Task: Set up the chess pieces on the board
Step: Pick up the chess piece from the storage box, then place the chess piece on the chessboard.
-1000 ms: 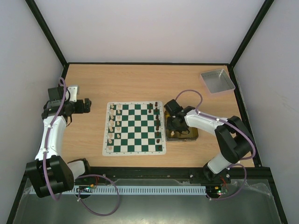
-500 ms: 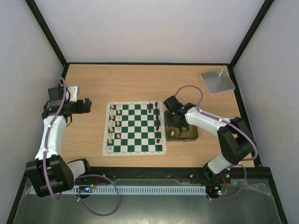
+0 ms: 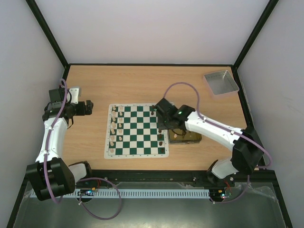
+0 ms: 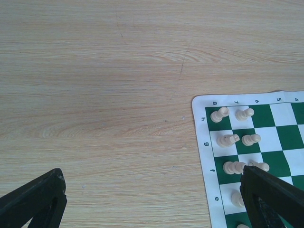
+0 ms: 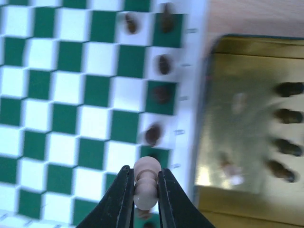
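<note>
The green-and-white board (image 3: pixel 137 129) lies mid-table. Cream-white chess pieces (image 3: pixel 114 127) stand along its left columns and dark ones (image 3: pixel 161 140) along its right edge. My right gripper (image 3: pixel 164 124) hangs over the board's right edge, shut on a cream-white pawn (image 5: pixel 146 183) that shows between its fingers in the right wrist view, above the board (image 5: pixel 71 95) and its dark pieces (image 5: pixel 164 64). My left gripper (image 3: pixel 88 107) is open over bare wood left of the board (image 4: pixel 216 190). White pieces (image 4: pixel 228 140) stand just past its right finger (image 4: pixel 270 194).
A shiny gold tray (image 3: pixel 189 137) sits against the board's right side, and several dark pieces (image 5: pixel 287 115) lie in the tray (image 5: pixel 237 142). A grey metal tray (image 3: pixel 221 81) sits at the back right corner. Walls close in the table.
The right gripper closed on a cream-white pawn in the gold tray. It then swung left with the pawn to the board's right edge. The left arm has not moved.
</note>
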